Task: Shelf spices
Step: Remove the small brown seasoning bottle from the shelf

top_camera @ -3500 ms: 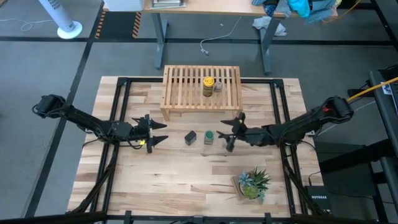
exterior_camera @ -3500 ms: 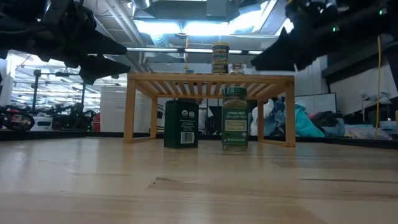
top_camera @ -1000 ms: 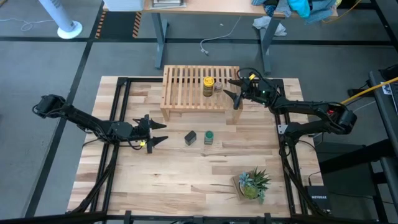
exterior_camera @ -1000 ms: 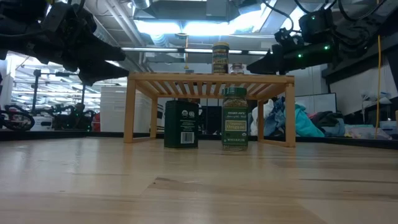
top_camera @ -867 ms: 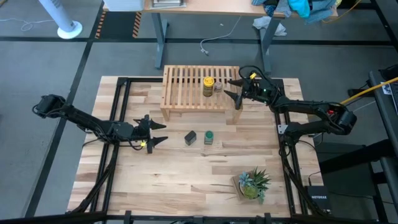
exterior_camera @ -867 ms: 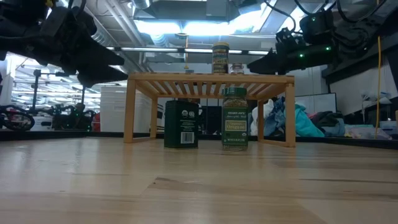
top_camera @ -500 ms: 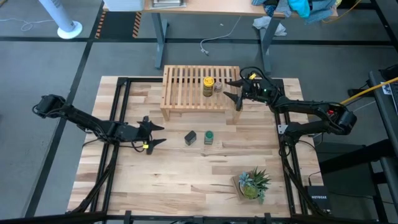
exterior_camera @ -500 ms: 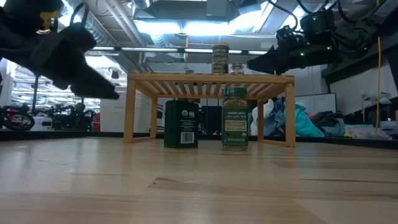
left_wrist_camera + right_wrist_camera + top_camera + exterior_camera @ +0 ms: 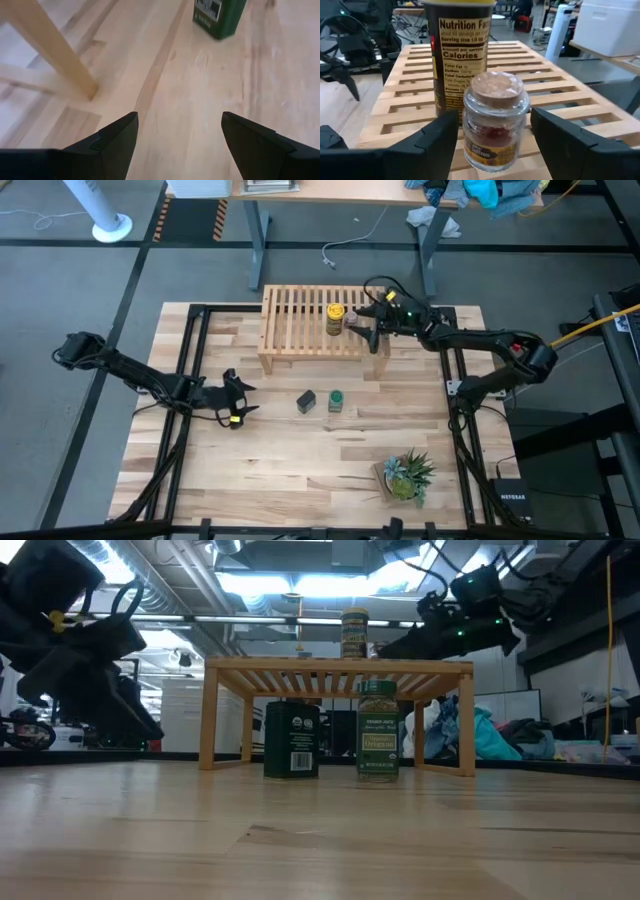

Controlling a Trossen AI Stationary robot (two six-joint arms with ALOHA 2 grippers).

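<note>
Right claw [image 9: 490, 145]: open, dark fingers either side of the tiny cork-topped glass jar [image 9: 495, 120], above the slatted wooden shelf [image 9: 300, 320].
Yellow-lidded jar [image 9: 335, 318]: cylindrical, just behind it.
Left claw [image 9: 175, 145]: open, low over the wood surface [image 9: 300, 460].
Tin [image 9: 307, 401], green-lidded jar [image 9: 336, 400]: below the shelf.

Legible text appears on the yellow-lidded jar [image 9: 461, 55] standing on the shelf [image 9: 570, 112]: "Nutrition Fac", cut by the jar's curve, "Serving size 1/4 tsp" and "Calories"; smaller lines below cannot be read. The tiny cork-topped clear jar [image 9: 494, 122] bears a label ending in "affron". Labels on the black tin [image 9: 291, 739] and green-lidded jar [image 9: 378, 731] show print too small to read
</note>
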